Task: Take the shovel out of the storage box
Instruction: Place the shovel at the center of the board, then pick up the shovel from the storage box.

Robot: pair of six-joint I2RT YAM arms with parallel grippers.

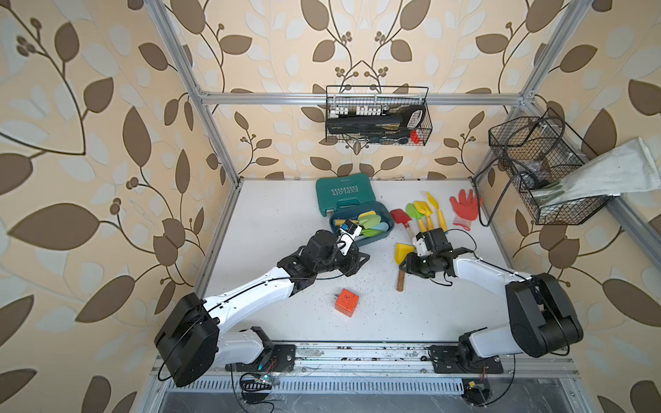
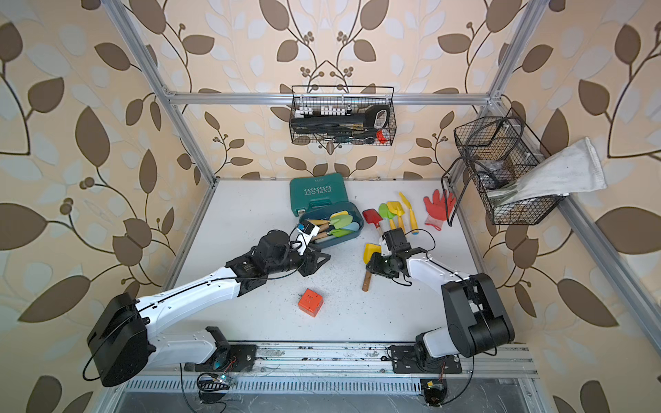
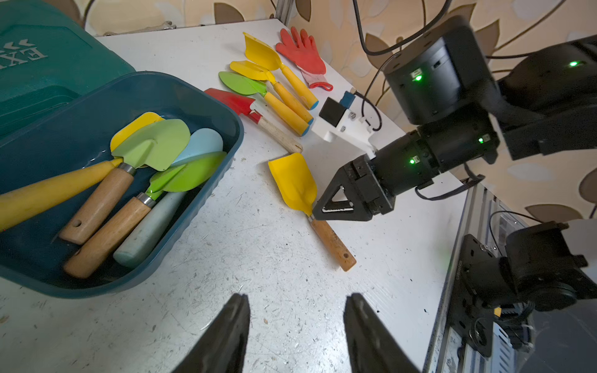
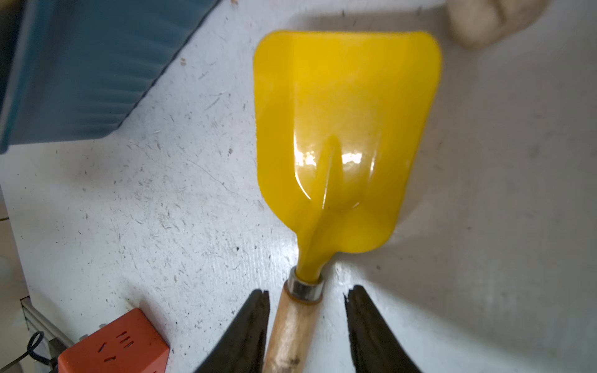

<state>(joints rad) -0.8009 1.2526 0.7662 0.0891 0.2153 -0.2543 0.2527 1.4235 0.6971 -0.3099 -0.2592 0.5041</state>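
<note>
Scuffed white surface (image 1: pixel 286 314) carries the yellow shovel (image 4: pixel 345 129), lying flat just outside the storage box (image 3: pixel 210 190). The right claw (image 4: pixel 307 290) straddles its wooden handle, fingers apart, one seemingly brushing the wood; lifting away could drag it askew. The left claw (image 3: pixel 297 295) hangs spread and empty near the box, where other trowels (image 3: pixel 151 145) lie; a careless reach might shove the box.

Right wrist view: storage box (image 4: pixel 80 64) blurred and cropped at the frame edge; yellow shovel (image 4: pixel 345 129), handle end cut off. Top view: wire basket (image 1: pixel 334 137), contents too small to identify.
</note>
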